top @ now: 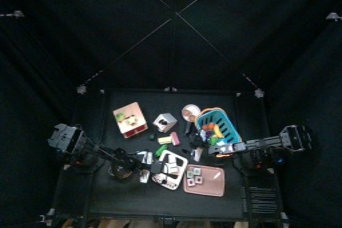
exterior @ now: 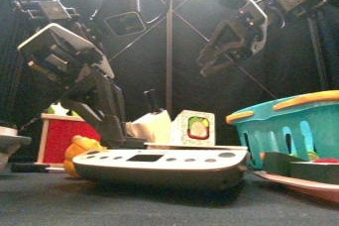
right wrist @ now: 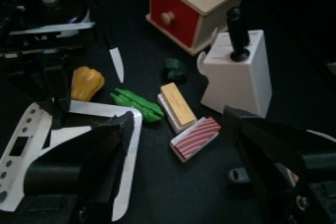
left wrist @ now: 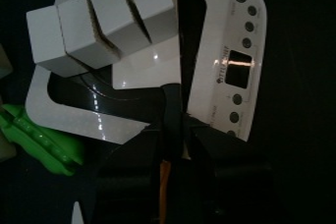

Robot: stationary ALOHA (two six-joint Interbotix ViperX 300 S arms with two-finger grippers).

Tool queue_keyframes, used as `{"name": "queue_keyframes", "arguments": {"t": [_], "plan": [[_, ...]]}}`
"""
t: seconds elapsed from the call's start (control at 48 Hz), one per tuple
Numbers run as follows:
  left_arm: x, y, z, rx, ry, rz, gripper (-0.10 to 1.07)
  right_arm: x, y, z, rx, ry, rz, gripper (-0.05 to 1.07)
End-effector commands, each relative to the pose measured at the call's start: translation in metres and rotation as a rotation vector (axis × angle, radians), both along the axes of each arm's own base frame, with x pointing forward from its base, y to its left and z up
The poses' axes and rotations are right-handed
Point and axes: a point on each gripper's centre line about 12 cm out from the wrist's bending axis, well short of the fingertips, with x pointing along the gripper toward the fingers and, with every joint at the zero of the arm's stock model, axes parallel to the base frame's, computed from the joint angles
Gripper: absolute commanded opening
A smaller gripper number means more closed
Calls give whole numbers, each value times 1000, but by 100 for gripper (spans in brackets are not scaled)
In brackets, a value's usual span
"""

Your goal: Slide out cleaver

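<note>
The cleaver lies on the broad, flat white toy cooktop with dark marks (left wrist: 237,56) near the front of the black desk (exterior: 79,205), left of centre. The left fingers (left wrist: 171,125) look closed on its edge, low enough to drag it. The right fingers (right wrist: 182,120) hang open, clear above.

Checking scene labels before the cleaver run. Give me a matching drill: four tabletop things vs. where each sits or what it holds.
Things:
1. tan wooden box with red front
2. white wedge-shaped knife block
3. teal slotted plastic basket
4. pink square tray

Places or states:
A. nearest the front edge of the table
B. has a black handle standing in its top
C. back row, on the left arm's side
D. back row, on the right arm's side

Pairs: 1-C, 2-B, 3-D, 4-A
</note>
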Motion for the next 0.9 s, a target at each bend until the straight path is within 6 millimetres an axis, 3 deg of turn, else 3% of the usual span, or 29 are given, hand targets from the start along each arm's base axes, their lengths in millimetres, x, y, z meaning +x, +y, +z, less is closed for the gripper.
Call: {"name": "queue_keyframes", "arguments": {"t": [0.0, 0.188, 0.625, 0.875], "plan": [[4, -4, 14, -21, -44, -9, 56, 1, -1, 7, 2, -20, -3, 101], [1, -8, 22, -60, -75, -27, 56, 2, -1, 8, 2, -22, -3, 101], [-20, -8, 17, -160, -74, -17, 56, 4, -2, 4, 1, -11, -6, 101], [-28, -12, 30, -228, -130, -44, 56, 5, -4, 2, 1, -5, -12, 101]]}}
